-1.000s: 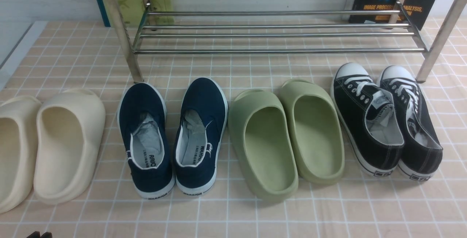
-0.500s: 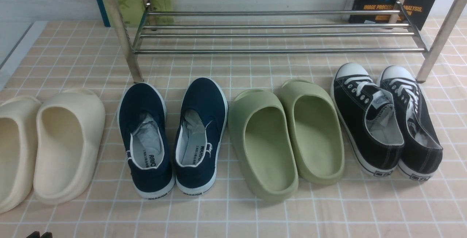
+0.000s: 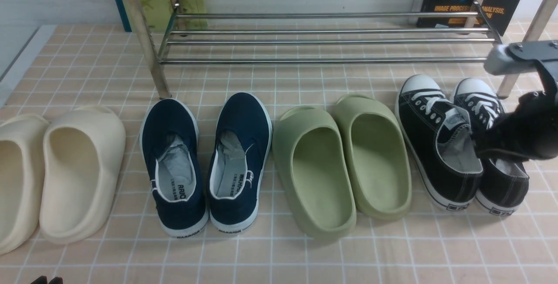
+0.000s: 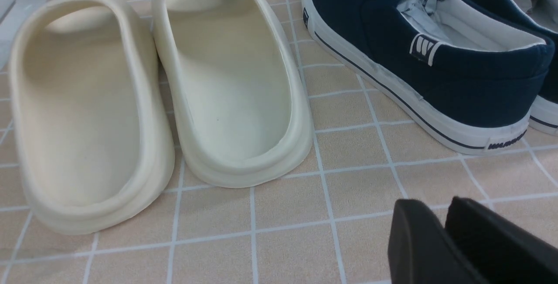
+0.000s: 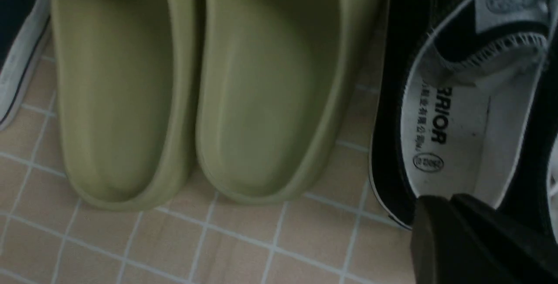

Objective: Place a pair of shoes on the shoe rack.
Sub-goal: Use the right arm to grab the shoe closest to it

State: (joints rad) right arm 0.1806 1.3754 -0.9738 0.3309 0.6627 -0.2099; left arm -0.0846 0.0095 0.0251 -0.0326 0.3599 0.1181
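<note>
Front view: two black canvas low-top sneakers with white laces and white rubber toe caps (image 3: 462, 190) are on the beige grid-patterned floor (image 3: 370, 262), toes toward the wide shiny steel rack of round horizontal bars (image 3: 331, 60). Neither is racked. I judge the task to be at the approach stage.

Right gripper (image 5: 448, 197): fingers together, nothing between them. The blurred black gripper body overlaps the outer sneaker in the front view; whether it touches cannot be told. Left gripper (image 4: 440, 210): tips slightly apart, nothing between them, over floor near the cream moulded slippers (image 4: 231, 101).

Risks, as judged:

1. Lowering with closed fingers could press into the grey-lined opening or crush a heel. Likely remedy: lift clear, spread the fingers, then straddle a shoe wall.

2. The sneakers sit tight against each other. A finger forced between them could shove one askew; a wide bite might pinch both walls and drag the pair.

3. Olive-green moulded slippers (image 3: 381, 166) lie just beside the inner sneaker. A sideways sweep could knock them and push the row out of line.

4. A rack leg (image 3: 508, 86) stands close beyond the toes. Moving forward before lifting enough could jam a toe cap on it or on the lower front bar.

5. Canvas is soft: a shallow heel grip may let the toe droop, catch a bar, or slip. Soles need support across several bars, else a shoe may tip.
</note>
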